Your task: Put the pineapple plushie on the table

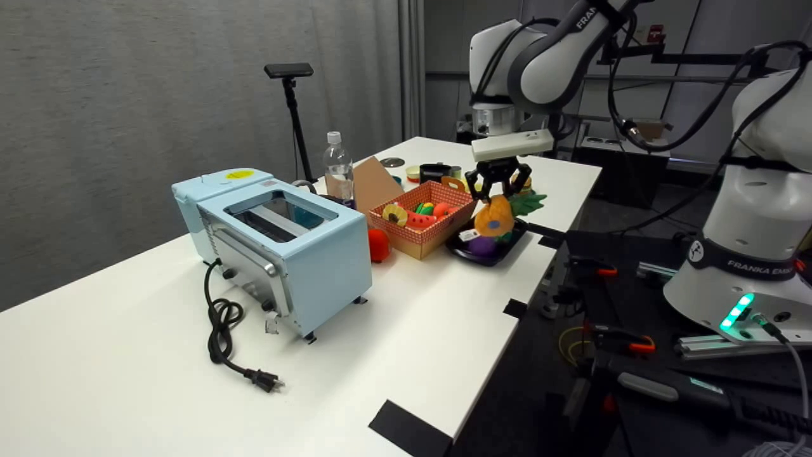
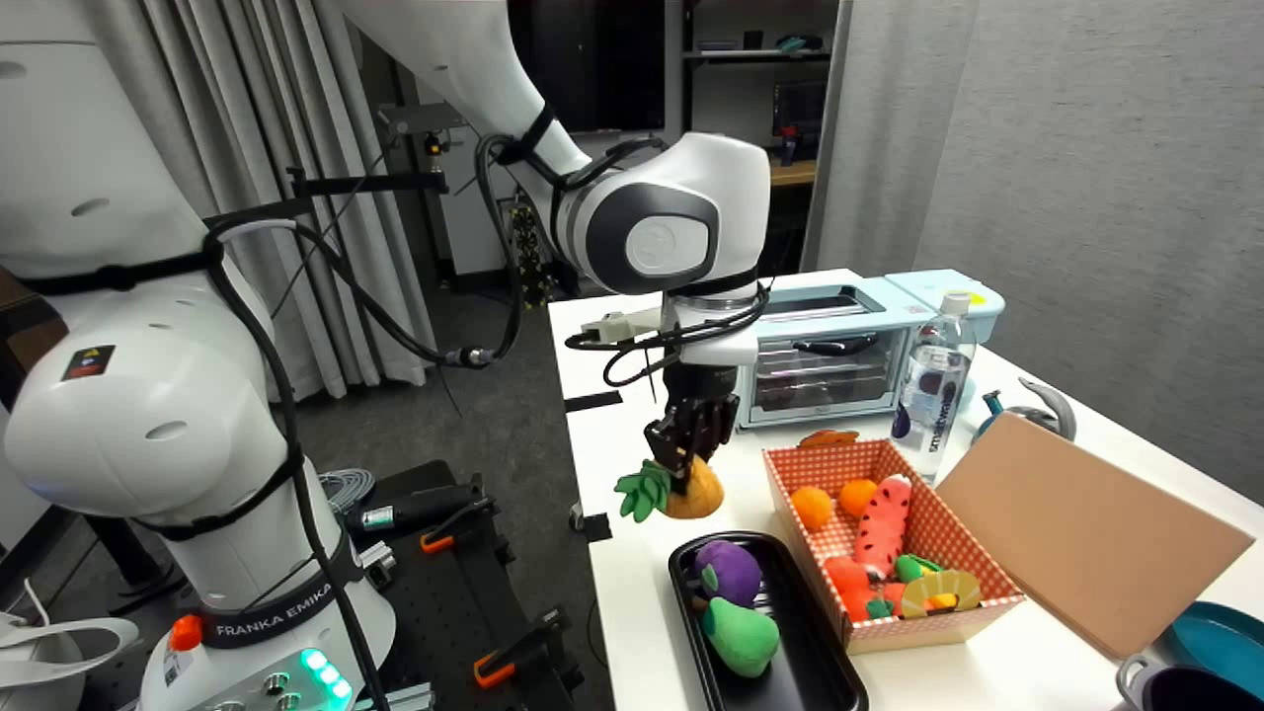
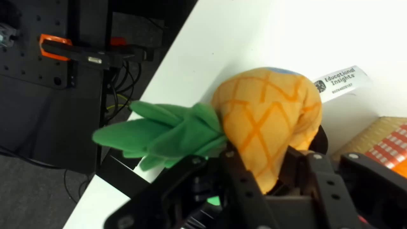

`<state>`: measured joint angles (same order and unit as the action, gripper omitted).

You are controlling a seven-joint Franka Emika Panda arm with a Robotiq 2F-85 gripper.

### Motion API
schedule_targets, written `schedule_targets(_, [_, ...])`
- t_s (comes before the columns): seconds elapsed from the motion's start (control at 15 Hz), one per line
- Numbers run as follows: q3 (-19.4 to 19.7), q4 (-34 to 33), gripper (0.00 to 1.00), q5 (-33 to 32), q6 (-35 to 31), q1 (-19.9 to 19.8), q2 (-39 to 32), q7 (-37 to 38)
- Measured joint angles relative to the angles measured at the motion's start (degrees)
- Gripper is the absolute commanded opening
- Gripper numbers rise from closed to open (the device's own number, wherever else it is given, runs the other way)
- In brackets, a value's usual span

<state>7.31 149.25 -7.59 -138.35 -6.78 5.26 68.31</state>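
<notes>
The pineapple plushie shows in both exterior views (image 1: 494, 219) (image 2: 699, 491) and in the wrist view (image 3: 264, 105). It has an orange body, green leaves and a white tag. My gripper (image 1: 498, 195) (image 2: 683, 478) (image 3: 260, 156) is opening around its body, which is still between the two fingers. The plushie lies sideways in the grip, leaves toward the robot's base. It hangs above the white table (image 1: 158, 355) (image 2: 632, 583) (image 3: 203, 60), near the edge on the robot's side. Its underside is hidden in the wrist view, so the exact height cannot be told.
A black tray (image 2: 790, 681) with purple and green plushies stands close beside the plushie. A red-checked box (image 1: 396, 238) (image 2: 923, 642) of toy food is next to the tray. A blue toaster (image 1: 330, 273) (image 2: 829, 316), a water bottle (image 2: 933, 385) and a cardboard flap (image 2: 1086, 533) stand around.
</notes>
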Motion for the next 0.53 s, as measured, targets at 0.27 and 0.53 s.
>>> schedule_targets(0.27, [-0.98, 1.55, 0.89, 0.00, 0.20, -0.01, 0.20, 0.04])
schedule_targets(0.53, [-0.84, 1.75, 1.00, 2.31, 3.68, -0.12, 0.15, -2.41])
